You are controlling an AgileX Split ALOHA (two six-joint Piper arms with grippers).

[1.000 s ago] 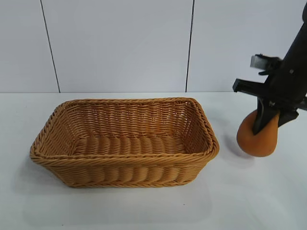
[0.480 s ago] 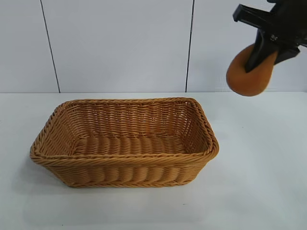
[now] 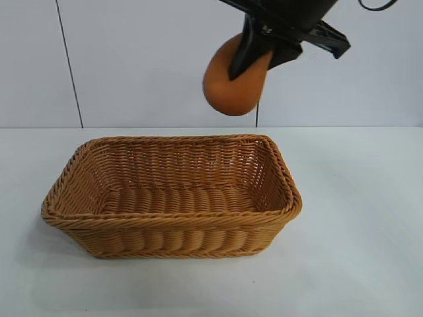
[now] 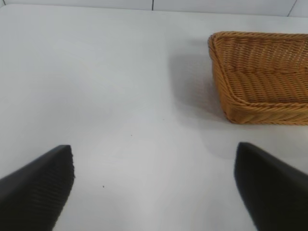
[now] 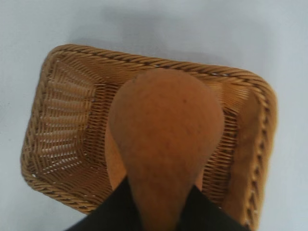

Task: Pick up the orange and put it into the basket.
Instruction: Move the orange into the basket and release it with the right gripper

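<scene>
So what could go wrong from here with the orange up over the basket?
The right gripper pinches the orange only by its narrow end, so it could slip out early. It hangs high above the basket, toward its right end; released from there, it might bounce or strike the rim and roll onto the table.

The left gripper, fingers spread wide, hangs above the white table; the basket sits at two o'clock.

Right gripper hangs high, fingers clamped, angled downward — left gripper rests level, fingers spread.
</scene>
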